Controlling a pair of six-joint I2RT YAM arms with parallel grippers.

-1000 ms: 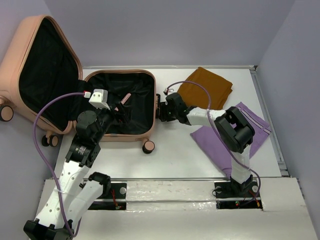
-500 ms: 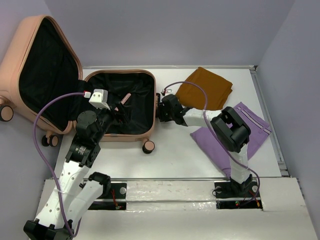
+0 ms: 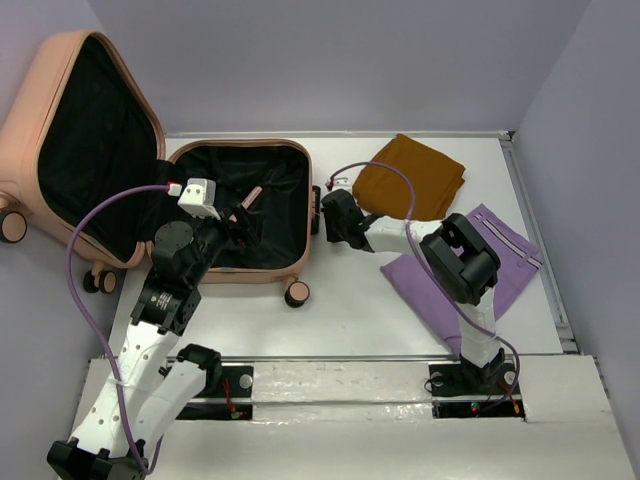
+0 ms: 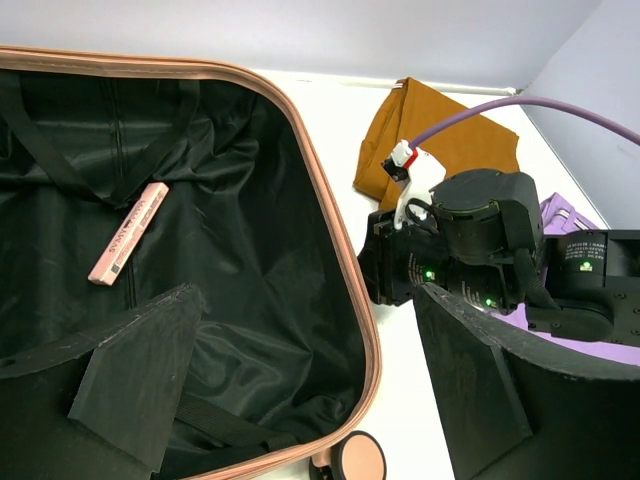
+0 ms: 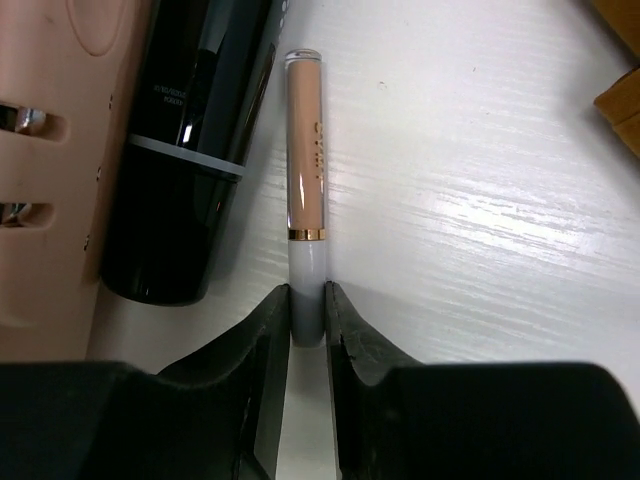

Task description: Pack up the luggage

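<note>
Nearest the bases, purple cloth [image 3: 425, 285] lies flat at 4 o'clock on the table [image 3: 340, 320], w/ the R arm rising over it. Next up, L gripper [image 3: 240, 222]: jaws spread wide, nothing in them, hanging over the near-right part of the luggage [image 3: 250, 277]. That luggage sits open at 9–10 o'clock of the table. Its base is flat w/ black lining up, its lid tipped back to the left, and one wheel [image 3: 297, 293] shows at the near-right corner. Inside, a flat pink stick [image 3: 252, 197] lies on the lining, abt 12 o'clock from the L gripper. Just outside the luggage's right wall, at its 3 o'clock, R gripper [image 5: 307, 300] is down at table level. Its fingers [image 5: 262, 330] are clamped on the white cap end of a slim peach tube [image 5: 306, 150] lying on the table. A black cylinder [image 5: 190, 170] lies alongside the tube, btwn it and the pink shell. Farthest back, 1 o'clock, mustard cloth [image 3: 410, 175], folded.
</note>
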